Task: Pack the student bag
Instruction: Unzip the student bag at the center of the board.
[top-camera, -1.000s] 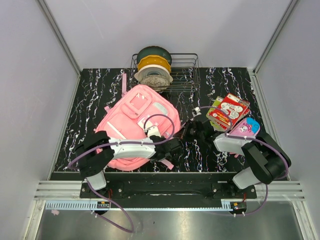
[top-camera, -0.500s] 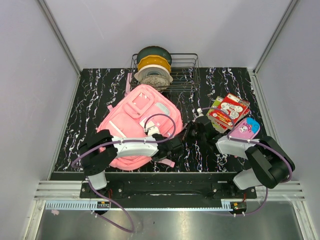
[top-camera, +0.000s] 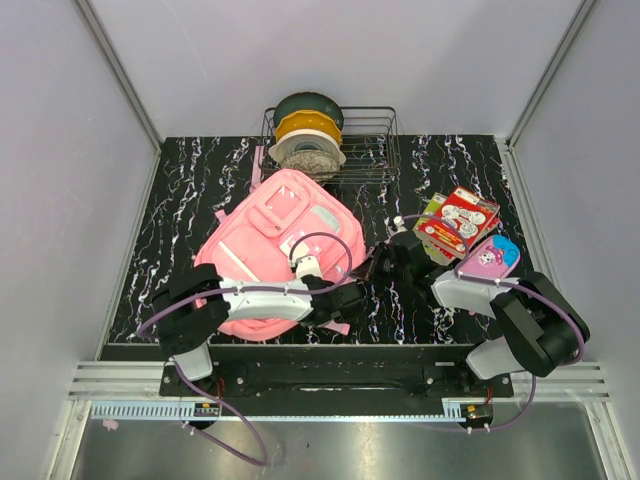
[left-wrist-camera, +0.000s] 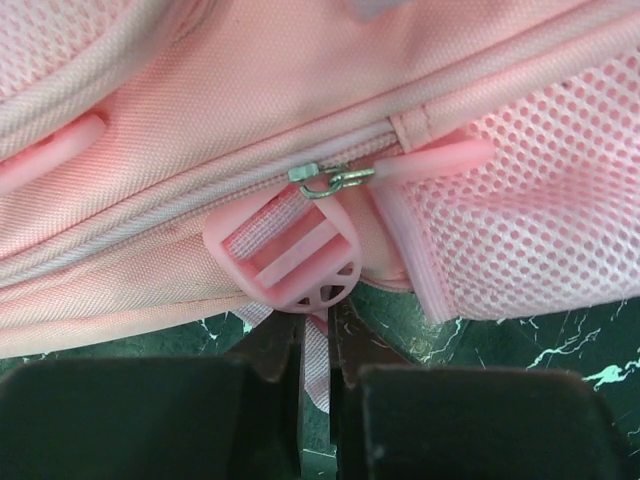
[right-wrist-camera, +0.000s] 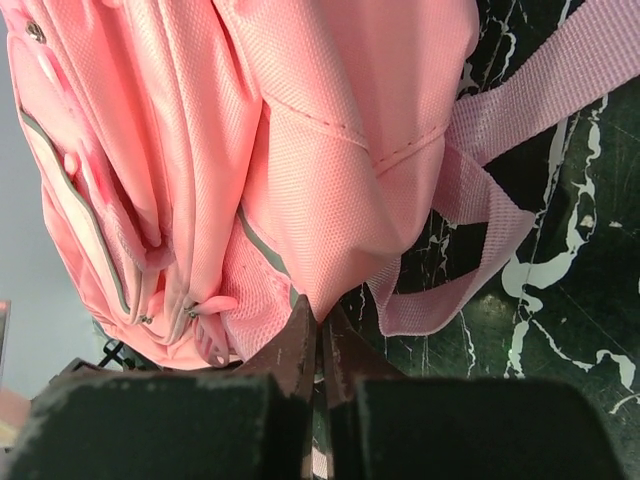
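Note:
The pink student bag (top-camera: 280, 235) lies flat on the black marbled table, left of centre. My left gripper (top-camera: 345, 298) is at its near right corner, shut on a thin pink strap (left-wrist-camera: 318, 365) just below a pink plastic buckle (left-wrist-camera: 290, 255). A metal zip pull (left-wrist-camera: 335, 178) sits right above the buckle. My right gripper (top-camera: 385, 262) is at the bag's right edge, shut on a pinched corner of the bag fabric (right-wrist-camera: 330, 150). A loose pink webbing strap (right-wrist-camera: 480, 200) loops on the table beside it.
A wire dish rack with plates and bowls stands at the back centre. Red and green printed books (top-camera: 458, 222) and a small pink pencil case with a blue end (top-camera: 490, 255) lie at the right, beside my right arm.
The bag has shifted a little to the right. The right gripper stayed shut on it, the left one has closed, and both moved slightly with it.

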